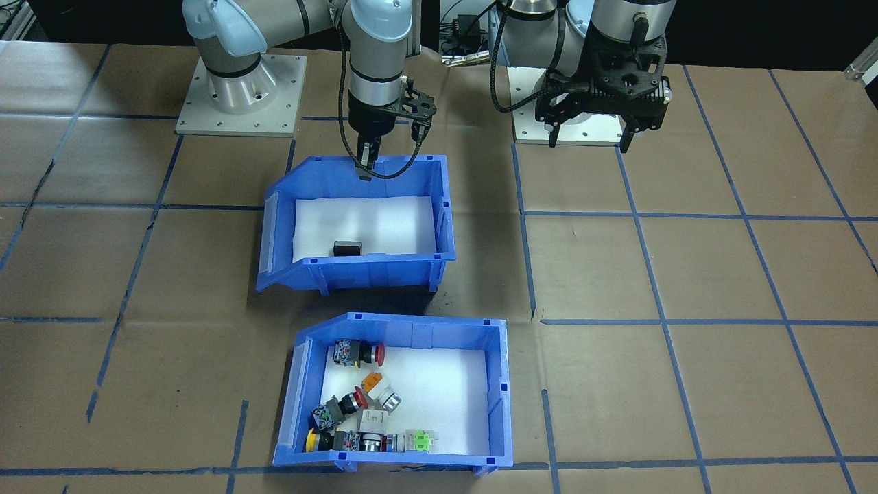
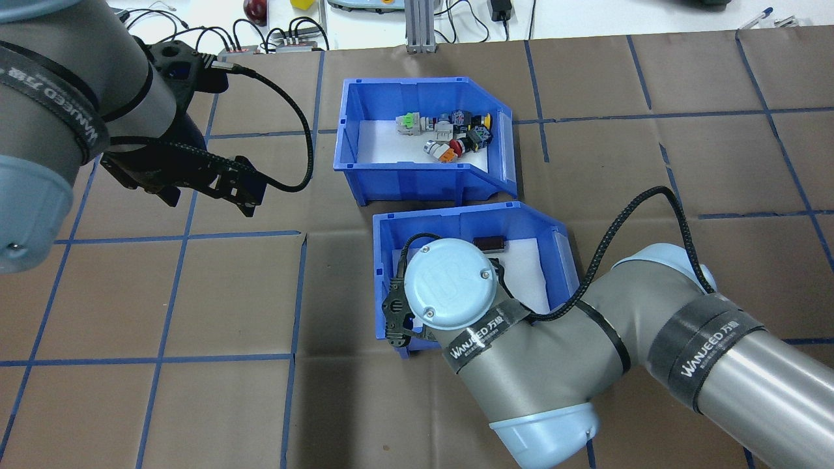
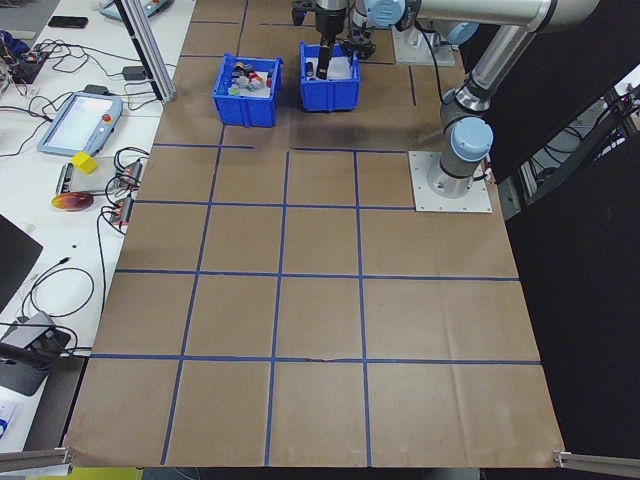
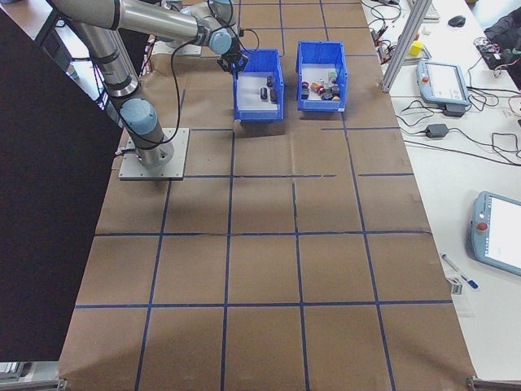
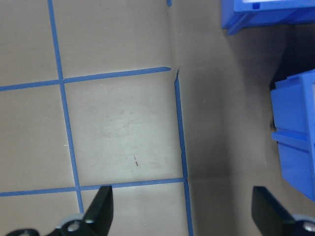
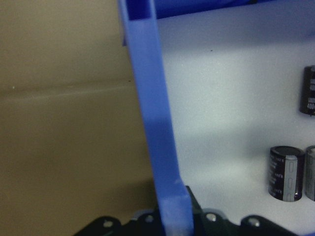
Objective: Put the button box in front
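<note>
The right pincer [image 1: 368, 159] was clamped on the back wall of the black-cylinder bin [image 1: 357, 223], that wall running between its jaws in the right wrist view. The button box [image 1: 401, 391] sat on the table [image 1: 686, 274] on the operators' side, just beyond that bin and apart from it. The left pincer [image 5: 182, 211] hung open over bare table, holding nothing. Judging by this, the step was shifting the cylinder bin; next likely meant letting go cleanly without tipping it, since the button box seemed already forward.
</note>
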`<state>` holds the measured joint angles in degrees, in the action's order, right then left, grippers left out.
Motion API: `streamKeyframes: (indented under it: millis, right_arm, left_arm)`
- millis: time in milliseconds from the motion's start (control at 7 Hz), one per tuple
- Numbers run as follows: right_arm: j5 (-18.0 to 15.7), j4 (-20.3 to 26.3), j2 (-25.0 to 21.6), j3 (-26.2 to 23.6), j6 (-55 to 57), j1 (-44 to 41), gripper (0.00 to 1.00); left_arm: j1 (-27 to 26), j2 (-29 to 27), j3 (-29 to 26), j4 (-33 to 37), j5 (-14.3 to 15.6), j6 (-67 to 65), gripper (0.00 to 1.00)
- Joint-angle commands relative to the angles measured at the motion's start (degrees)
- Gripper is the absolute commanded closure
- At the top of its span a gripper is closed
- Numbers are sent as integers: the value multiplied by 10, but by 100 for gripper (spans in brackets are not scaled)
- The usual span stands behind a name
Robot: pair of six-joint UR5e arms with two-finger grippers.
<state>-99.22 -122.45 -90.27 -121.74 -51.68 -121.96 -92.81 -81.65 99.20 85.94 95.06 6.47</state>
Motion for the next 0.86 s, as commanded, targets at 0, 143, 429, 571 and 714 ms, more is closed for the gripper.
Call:
streamKeyframes:
  millis: [0,143,429,571,714]
  right_arm:
    - [7,4,2,0,13,-1,42]
    - [5,5,-3,2,23,0,1]
    - [2,25,-8,25,23,2,0]
    - [1,70,-12,47,26,3,0]
    - [1,117,-25,74,27,9,0]
  left_arm:
    - [-4,-23,-4,-51,-30,-8,1]
    - [-4,-11,-6,-52,-48,-7,1]
    - [-4,-23,-4,-46,-45,-8,1]
    - [-4,-17,1,-46,-38,-9,1]
    - [-4,-5,5,-25,-38,-10,1]
